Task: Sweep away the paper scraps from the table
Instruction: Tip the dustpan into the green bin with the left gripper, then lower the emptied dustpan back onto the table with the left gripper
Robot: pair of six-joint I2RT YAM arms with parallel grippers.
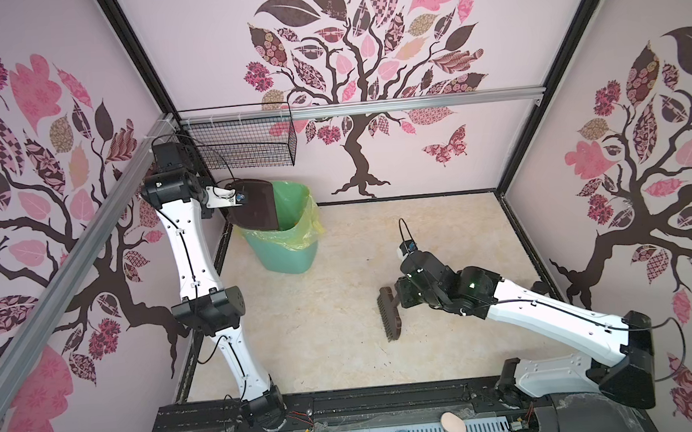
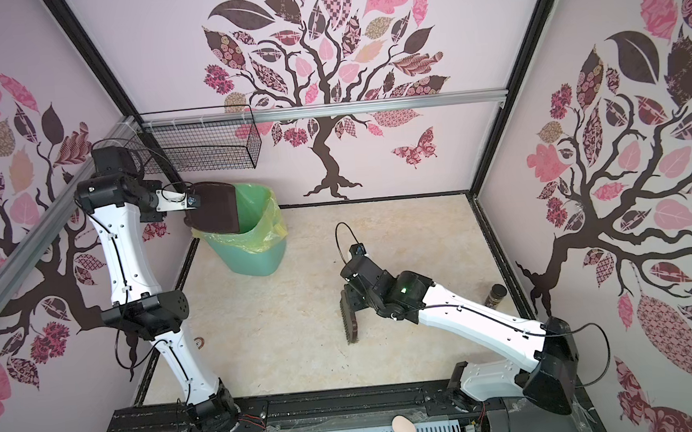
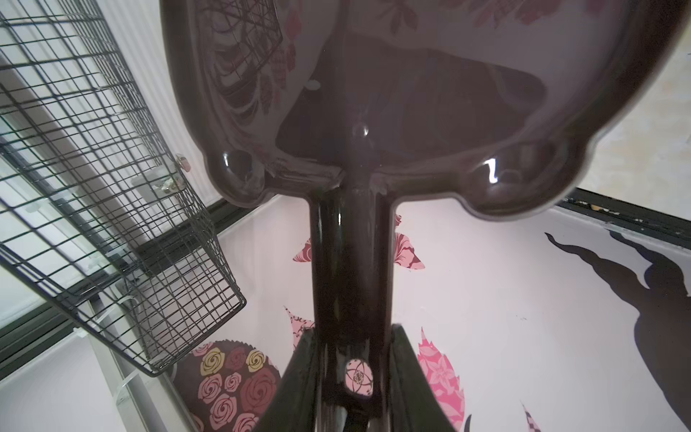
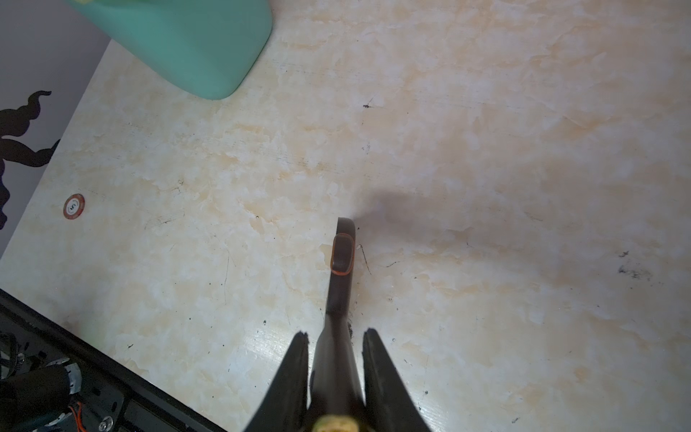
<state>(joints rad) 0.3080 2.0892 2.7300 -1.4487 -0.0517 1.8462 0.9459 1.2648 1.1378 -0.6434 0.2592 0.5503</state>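
- I am pinching the dustpan [image 1: 254, 209] handle in the left gripper [image 3: 353, 333], pan tipped ahead of it over the bin [image 1: 288, 250]; tilting steeper should shed clinging bits.
- The right gripper [image 4: 335, 333] is clamping the brush [image 1: 389, 314] above the table [image 1: 324, 343].
- I am seeing no paper scraps there.

White shells, black joint housings on left arm [image 1: 190, 253] and right arm [image 1: 550, 307], black cables [image 1: 187, 259] clipped alongside; green light [image 1: 471, 285] on the right

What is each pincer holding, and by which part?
The left pincer holds the dustpan by its handle; the right pincer holds the brush by its handle.
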